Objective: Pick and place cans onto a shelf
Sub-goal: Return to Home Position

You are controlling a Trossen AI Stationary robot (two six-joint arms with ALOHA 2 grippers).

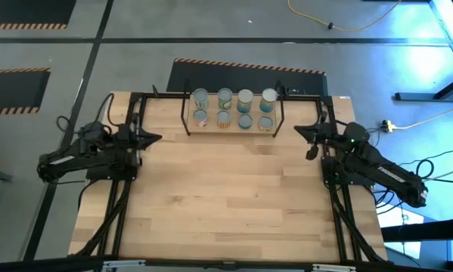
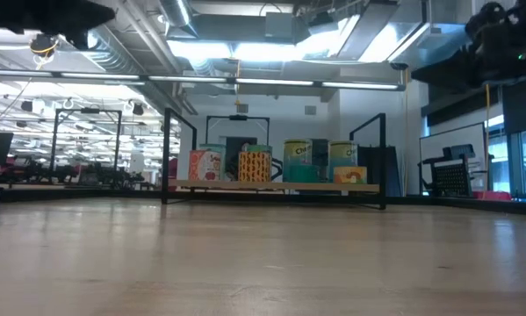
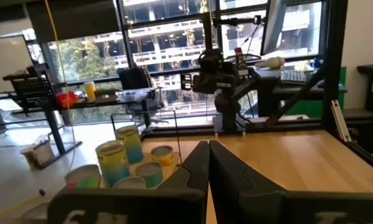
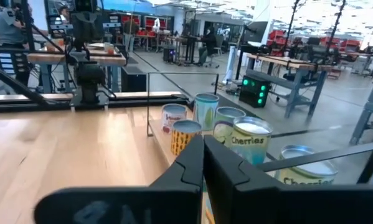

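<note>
high view: i count eight cans [image 1: 245, 97] in two rows of four on the shelf [image 1: 212, 128] at the table's [image 1: 226, 196] far edge. left pincer [image 1: 155, 137] and right pincer [image 1: 299, 131] both pressed together, empty, flanking the shelf.

In the low view the front cans [image 2: 255, 166] hide most of the back row; all four tops show behind. The left arm [image 2: 43, 16] and right arm [image 2: 500, 35] are cut by that picture's top edge. In the left wrist view the left pincer [image 3: 208, 144] covers the nearest cans. In the right wrist view the closest can [image 4: 317, 174] runs off the edge. From above, labels are too small to read.
</note>
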